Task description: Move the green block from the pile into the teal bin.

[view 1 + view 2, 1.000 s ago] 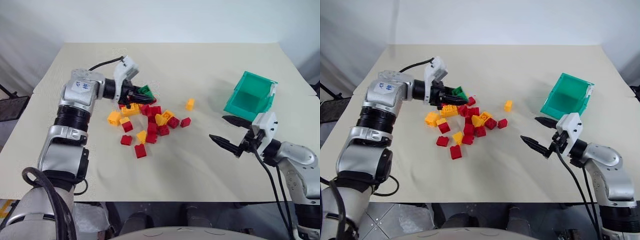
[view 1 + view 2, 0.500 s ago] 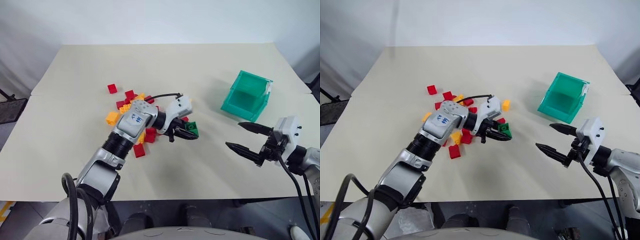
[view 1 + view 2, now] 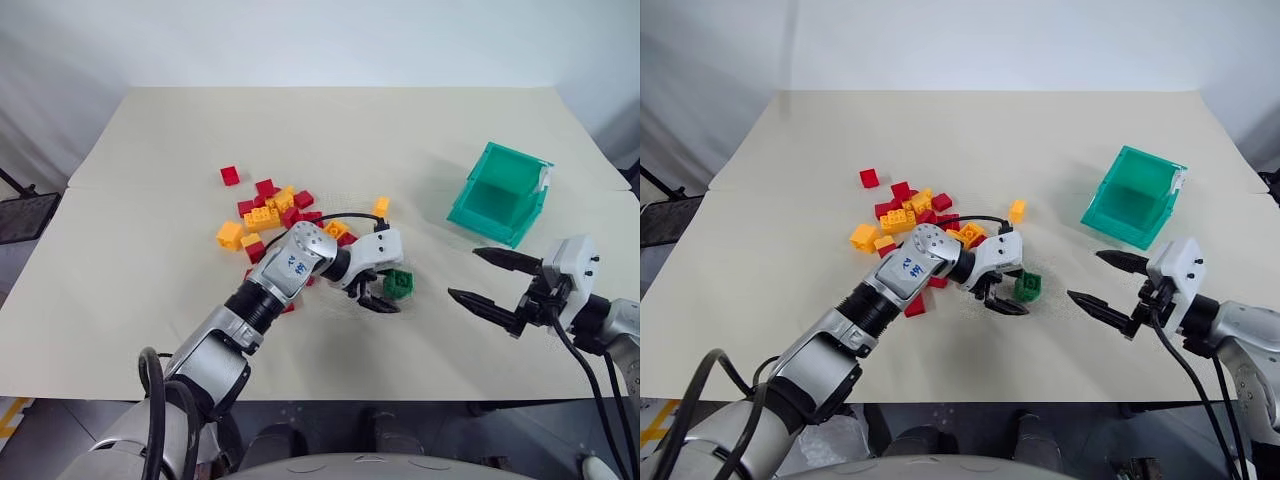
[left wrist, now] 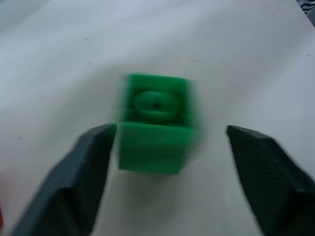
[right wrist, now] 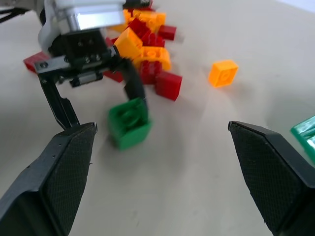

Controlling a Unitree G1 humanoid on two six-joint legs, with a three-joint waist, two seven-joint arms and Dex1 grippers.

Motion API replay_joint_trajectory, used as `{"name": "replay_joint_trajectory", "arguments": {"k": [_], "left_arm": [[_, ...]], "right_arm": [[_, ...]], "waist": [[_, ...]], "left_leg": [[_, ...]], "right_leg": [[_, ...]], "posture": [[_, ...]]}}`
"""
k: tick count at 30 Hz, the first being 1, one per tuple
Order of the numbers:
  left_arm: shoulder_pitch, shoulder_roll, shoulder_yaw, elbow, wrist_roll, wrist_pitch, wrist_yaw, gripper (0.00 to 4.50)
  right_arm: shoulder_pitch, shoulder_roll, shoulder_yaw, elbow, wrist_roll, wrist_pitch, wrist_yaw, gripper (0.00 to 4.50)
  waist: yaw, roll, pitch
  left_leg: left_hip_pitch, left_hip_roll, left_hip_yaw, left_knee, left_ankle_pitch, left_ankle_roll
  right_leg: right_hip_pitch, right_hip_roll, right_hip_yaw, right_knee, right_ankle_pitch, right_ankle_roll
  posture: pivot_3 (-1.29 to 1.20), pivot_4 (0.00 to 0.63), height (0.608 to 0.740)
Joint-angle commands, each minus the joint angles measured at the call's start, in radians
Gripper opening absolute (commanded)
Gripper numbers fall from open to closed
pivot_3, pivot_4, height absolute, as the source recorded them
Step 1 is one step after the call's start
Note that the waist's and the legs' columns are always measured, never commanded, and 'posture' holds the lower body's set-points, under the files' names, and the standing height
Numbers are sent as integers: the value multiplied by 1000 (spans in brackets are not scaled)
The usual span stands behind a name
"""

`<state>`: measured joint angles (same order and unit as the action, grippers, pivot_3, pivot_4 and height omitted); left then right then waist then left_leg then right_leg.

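The green block [image 3: 398, 283] now rests on the table [image 3: 420, 140], clear of the pile [image 3: 275, 215] and at about 4 o'clock from it. Earlier it was clamped in the left gripper [image 3: 385, 292]; that grip has since been released. The left gripper's fingers now stand apart with the block between them, and the left wrist view shows one finger close against the block's side and the other well clear of it. A second ago this gripper was up at the pile's 11 o'clock edge with the block; it has since crossed over the pile toward the table's middle.

The right gripper [image 3: 492, 283] stands at about 3 o'clock from the block, fingers spread wide and holding nothing, little changed. The teal bin [image 3: 500, 193] sits at roughly 1 o'clock from the block, well apart, unmoved.
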<state>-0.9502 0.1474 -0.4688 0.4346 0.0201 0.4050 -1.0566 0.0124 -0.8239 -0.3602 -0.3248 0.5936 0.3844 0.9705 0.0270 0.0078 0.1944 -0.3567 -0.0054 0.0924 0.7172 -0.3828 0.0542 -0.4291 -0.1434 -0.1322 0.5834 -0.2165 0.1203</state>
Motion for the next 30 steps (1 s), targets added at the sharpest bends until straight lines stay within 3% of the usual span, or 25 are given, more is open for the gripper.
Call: {"name": "replay_joint_trajectory", "arguments": {"k": [1, 7, 12, 17, 25, 27, 30], "left_arm": [[16, 26, 48, -85, -27, -7, 1, 4482], [96, 182, 195, -239, -132, 9, -58, 4482], [254, 326, 406, -359, -320, -22, -140, 4482], [331, 368, 470, -379, -403, -74, -203, 4482], [461, 419, 567, -405, -491, -234, -286, 4482], [475, 440, 586, -406, -495, -247, -274, 4482], [492, 449, 601, -428, -514, -250, -262, 4482]], "right_arm": [[-1, -26, -27, -42, 11, 10, 7, 4500], [-65, -79, 11, -44, 4, 60, 10, 4500], [-99, -122, 25, -27, 17, 81, 70, 4500], [-44, -173, -88, 0, 12, 74, 131, 4500], [188, -238, -420, 30, -21, 76, 290, 4500], [215, -245, -443, 26, -20, 83, 305, 4500], [195, -248, -377, 1, -13, 99, 282, 4500]], "waist": [[0, 0, 0], [-4, 1, 0], [-7, 1, 0], [20, 1, 0], [20, 1, 0], [17, 1, 0], [2, 1, 0]], "left_leg": [[0, 0, 0, 0, 0, 0], [1, 0, 0, 1, 0, 0], [1, 1, 0, 0, -1, -1], [-2, -1, -3, 4, -1, 0], [-2, -1, 0, 3, -3, 2], [-1, -1, 0, 3, -3, 2], [1, 0, 1, 3, -3, 1]], "right_leg": [[0, 0, 0, 0, 0, 0], [0, -1, 0, 1, 0, -1], [-1, -2, 0, 1, 0, -1], [1, -3, -3, 0, 1, 1], [1, -2, -3, -3, 2, 2], [1, -1, -2, -2, 2, 2], [3, -2, -1, -2, 2, 2]], "posture": [[0, 150, 740], [0, 150, 740], [0, 150, 740], [0, 150, 740], [0, 150, 740], [0, 150, 740], [0, 150, 740]]}}
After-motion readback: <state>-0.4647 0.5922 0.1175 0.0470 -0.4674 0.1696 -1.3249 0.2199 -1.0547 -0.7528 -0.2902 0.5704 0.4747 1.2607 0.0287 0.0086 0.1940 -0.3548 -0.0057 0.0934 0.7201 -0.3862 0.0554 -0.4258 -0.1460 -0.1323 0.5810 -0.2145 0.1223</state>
